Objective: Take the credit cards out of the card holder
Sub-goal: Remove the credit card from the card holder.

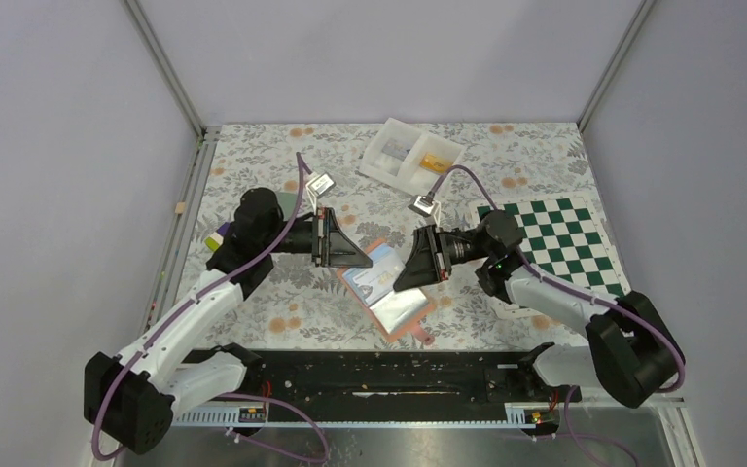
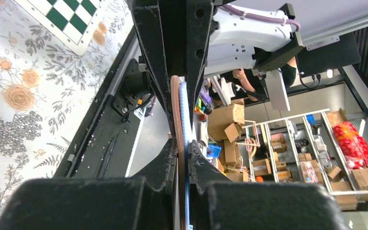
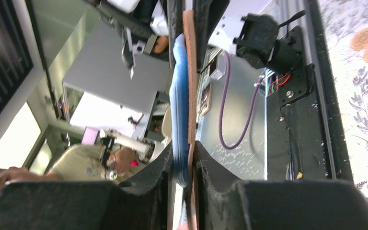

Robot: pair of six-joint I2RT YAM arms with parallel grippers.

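The card holder (image 1: 386,289) is spread open at the middle of the table, tan-brown cover underneath and light-blue pocket panels facing up. My left gripper (image 1: 365,257) is shut on its far-left edge. In the left wrist view the holder (image 2: 180,110) runs edge-on, brown and blue, between the fingers of the left gripper (image 2: 182,143). My right gripper (image 1: 407,276) is opening around the right edge. The right wrist view shows the blue panels and brown cover of the holder (image 3: 184,72) between the opening fingers of the right gripper (image 3: 182,148). Loose credit cards (image 1: 216,239), purple and lime, lie beside the left arm.
A white two-compartment tray (image 1: 385,157) with small items stands at the back centre. A green-and-white chessboard mat (image 1: 556,236) lies on the right, partly under the right arm. The black base rail (image 1: 379,375) runs along the near edge.
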